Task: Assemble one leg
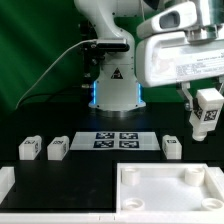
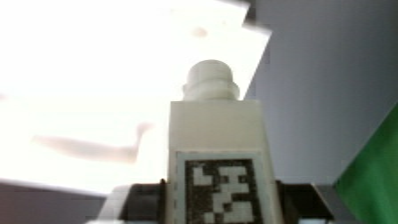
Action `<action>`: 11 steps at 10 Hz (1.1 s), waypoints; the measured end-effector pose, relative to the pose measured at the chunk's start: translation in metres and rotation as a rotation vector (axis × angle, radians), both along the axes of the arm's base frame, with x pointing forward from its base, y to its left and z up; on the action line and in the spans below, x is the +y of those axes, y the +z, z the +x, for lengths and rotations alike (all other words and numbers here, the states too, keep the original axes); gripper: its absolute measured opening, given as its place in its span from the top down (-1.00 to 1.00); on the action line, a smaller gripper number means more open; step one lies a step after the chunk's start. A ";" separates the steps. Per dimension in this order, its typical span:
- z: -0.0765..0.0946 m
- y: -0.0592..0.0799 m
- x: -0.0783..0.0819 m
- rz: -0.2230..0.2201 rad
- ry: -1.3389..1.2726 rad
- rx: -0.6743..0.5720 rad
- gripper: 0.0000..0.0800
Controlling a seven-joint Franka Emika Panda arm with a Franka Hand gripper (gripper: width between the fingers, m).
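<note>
Leg [image 1: 207,116] clamped in the gripper [image 1: 205,103], aloft near the panel [image 1: 170,190]; three spares [image 1: 57,150] flank the marker board [image 1: 117,140]. Both views show its peg [image 2: 214,75].

Warning triangle [image 1: 116,74] on robot base [image 1: 117,93]

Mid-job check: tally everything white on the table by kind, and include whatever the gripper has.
Legs on the table: 3
Leg held in the gripper: 1
Large square panel: 1
Marker board: 1
White piece, cut off at the exterior view's left edge: 1
Total: 7
</note>
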State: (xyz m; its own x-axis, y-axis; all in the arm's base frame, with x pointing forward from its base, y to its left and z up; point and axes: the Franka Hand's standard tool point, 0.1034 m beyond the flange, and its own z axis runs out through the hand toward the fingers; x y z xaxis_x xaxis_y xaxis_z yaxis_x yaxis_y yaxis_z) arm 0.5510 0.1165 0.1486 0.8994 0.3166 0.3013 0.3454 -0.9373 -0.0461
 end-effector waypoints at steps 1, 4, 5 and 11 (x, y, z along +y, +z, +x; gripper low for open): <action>0.016 0.001 -0.012 -0.001 0.008 -0.105 0.27; 0.015 -0.004 -0.034 -0.018 -0.033 -0.382 0.27; 0.006 -0.023 -0.037 -0.016 -0.012 -0.349 0.27; 0.056 -0.036 -0.011 0.050 0.002 -0.218 0.27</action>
